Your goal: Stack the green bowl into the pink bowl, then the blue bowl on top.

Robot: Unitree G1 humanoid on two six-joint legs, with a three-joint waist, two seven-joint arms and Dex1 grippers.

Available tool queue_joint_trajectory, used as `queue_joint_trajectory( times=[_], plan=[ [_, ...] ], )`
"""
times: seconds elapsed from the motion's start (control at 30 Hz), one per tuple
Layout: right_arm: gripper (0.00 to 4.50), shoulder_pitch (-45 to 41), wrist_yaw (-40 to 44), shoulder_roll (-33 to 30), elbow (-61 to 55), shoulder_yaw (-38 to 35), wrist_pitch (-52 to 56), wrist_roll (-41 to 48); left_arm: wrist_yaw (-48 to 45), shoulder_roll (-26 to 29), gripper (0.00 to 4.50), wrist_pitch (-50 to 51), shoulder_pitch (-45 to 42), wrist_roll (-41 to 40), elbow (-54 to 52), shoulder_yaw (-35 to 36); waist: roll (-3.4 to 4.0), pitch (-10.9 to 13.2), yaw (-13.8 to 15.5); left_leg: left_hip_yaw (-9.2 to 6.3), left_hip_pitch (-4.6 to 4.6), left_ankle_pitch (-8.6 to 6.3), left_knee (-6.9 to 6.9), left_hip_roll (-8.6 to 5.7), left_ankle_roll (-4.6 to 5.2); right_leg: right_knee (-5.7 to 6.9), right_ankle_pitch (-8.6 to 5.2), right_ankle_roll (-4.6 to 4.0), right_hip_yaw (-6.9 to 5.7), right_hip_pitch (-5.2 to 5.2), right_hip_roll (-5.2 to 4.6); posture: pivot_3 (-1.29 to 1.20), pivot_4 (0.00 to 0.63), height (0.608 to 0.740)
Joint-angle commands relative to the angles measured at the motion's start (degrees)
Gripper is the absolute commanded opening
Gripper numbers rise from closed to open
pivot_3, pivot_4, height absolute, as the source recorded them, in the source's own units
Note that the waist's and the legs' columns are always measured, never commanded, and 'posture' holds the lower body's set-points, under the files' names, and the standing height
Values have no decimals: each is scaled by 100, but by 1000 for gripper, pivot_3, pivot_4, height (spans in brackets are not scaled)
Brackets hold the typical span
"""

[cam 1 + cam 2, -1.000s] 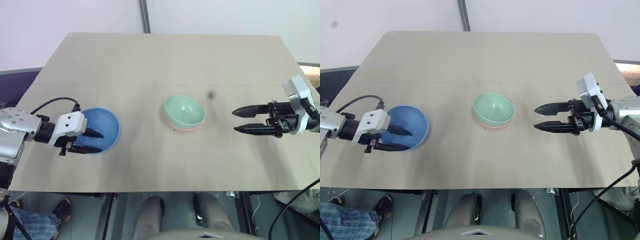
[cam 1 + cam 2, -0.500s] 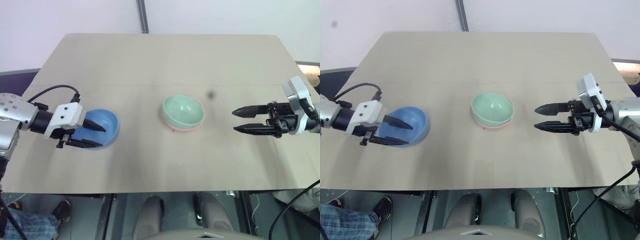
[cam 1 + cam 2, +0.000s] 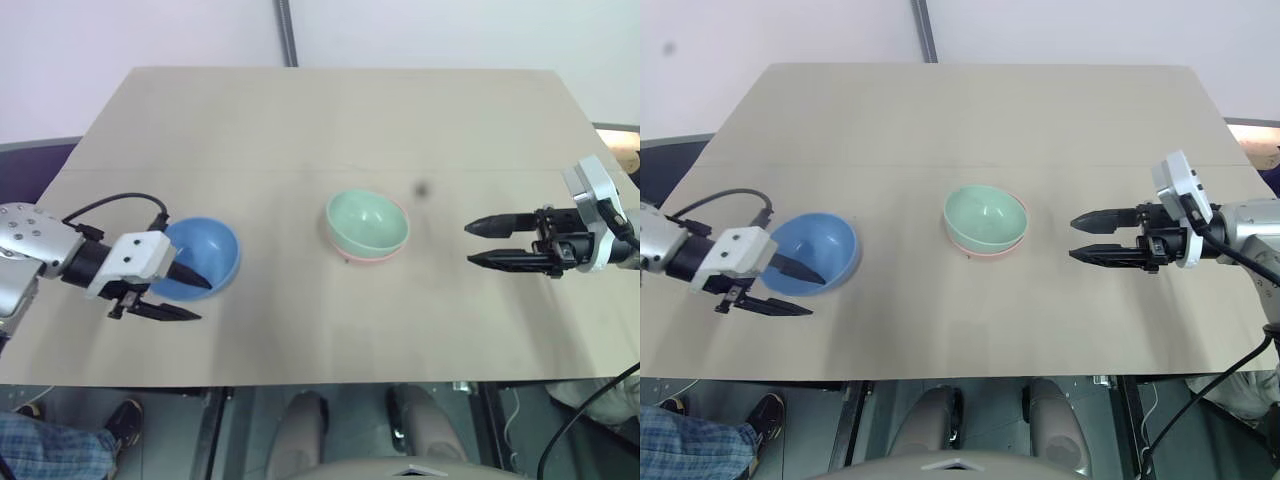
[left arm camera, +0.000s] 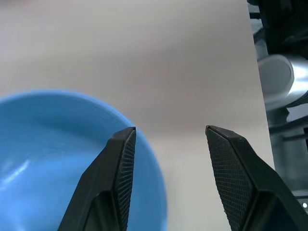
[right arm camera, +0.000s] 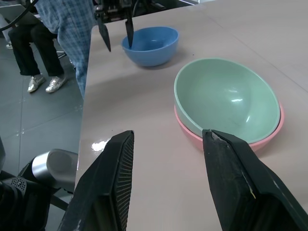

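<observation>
Green bowl (image 5: 226, 98), pink bowl (image 5: 276, 126), blue bowl (image 5: 149, 45): smooth plastic, slight gloss. Table (image 3: 320, 120): matt pale wood. Fingers (image 4: 120, 183): black, cross-hatched pads.

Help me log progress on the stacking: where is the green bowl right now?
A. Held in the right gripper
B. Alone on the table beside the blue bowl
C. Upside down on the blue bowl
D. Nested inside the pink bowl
D: the green bowl sits upright inside the pink bowl, whose rim shows beneath it, while the blue bowl stands apart.
</observation>
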Motion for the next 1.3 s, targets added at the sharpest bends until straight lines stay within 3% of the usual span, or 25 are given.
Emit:
queue_joint_trajectory(
  times=[0.03,0.27,0.37,0.47,0.5,0.83,1.17,1.3],
  plan=[
    [2541,-84,-26,-68,-134,-176,-15,93,-24,-112,2443,-144,1,263,67,112,0,0,1,0,0,0,0,0,0,0,0,0,0,0,0,0,150,740],
    [2541,-46,-95,-96,-144,-214,10,99,-24,-405,2443,-166,-347,603,352,140,0,0,4,0,0,0,0,0,0,0,0,0,1,0,0,0,150,740],
    [2541,-17,-118,-93,-176,-220,21,111,-24,-388,1614,-145,-395,468,378,80,0,0,2,0,0,0,0,0,0,0,0,0,1,0,-1,0,150,740],
    [2541,-11,-127,-95,-181,-220,22,117,-24,-353,245,-145,-399,457,365,46,0,0,1,0,0,0,0,0,0,0,0,0,1,0,-1,0,150,740],
    [2541,-12,-134,-95,-189,-221,29,125,-24,-348,39,-181,-396,495,379,47,-1,-1,1,0,0,0,0,0,0,0,0,0,0,0,-1,0,150,740],
    [2541,-53,-142,-74,-124,-171,-19,87,-24,-327,39,-385,-562,494,377,143,7,-4,1,1,7,0,0,0,0,2,0,0,2,5,0,0,150,740],
    [2541,-74,-148,-23,-88,-129,-68,60,-24,-442,39,14,-2832,63,30,-99,-1,0,22,-3,-4,0,3,-3,0,-6,1,1,-2,5,-1,0,150,740],
    [2541,-102,-162,28,-63,-92,-112,27,-24,-729,39,-33,-3426,22,-41,-362,-1,0,-5,-4,-3,0,3,-2,0,-3,1,1,-3,4,0,0,150,740]
  ],
)
